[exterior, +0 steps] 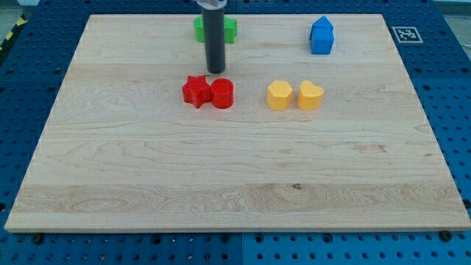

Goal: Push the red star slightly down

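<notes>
Pincer: none fitted; arm ends in a straight dark rod, so nothing to report as apart, together or clamped. Rod enters from the view's top, upright, my tip (215,71) on the board just above the pair of red blocks, closest to the gap where they meet; whether it touches either cannot be told

Board: wooden table top (221,169), pale grain, set on a blue perforated base (22,81). Black-and-white square marker (404,34) at the board's top right corner

Item 1: red star (196,90), left of centre in the upper half of the board, below and a little to the view's left of my tip. Touching item 2 on its right side

Item 2: red cylinder (222,93), round, just right of the star, below and slightly right of my tip

Item 3: yellow block (279,95), roughly hexagonal, right of the red pair and apart from it

Item 4: yellow heart (310,95), touching or just beside item 3 on its right

Item 5: two green blocks side by side, near the board's top edge, one showing on each side of the rod; shape cannot be made out

Item 6: two blue blocks (321,35), a cube with a triangular one just behind it, near the top edge toward the view's right, well apart from the rest
</notes>
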Robot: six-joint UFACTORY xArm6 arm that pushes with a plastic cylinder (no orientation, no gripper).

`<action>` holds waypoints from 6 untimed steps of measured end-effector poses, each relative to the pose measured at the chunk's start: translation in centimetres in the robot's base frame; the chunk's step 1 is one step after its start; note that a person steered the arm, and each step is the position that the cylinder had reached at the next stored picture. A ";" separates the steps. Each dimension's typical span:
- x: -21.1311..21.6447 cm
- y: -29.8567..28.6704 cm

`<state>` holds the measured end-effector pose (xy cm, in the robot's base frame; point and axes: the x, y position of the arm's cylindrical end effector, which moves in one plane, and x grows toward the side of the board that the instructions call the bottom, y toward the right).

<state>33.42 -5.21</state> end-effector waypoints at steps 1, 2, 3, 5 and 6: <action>-0.2 -1.9; 1.6 -1.9; 4.1 -1.9; 2.2 -4.6; -4.6 -8.9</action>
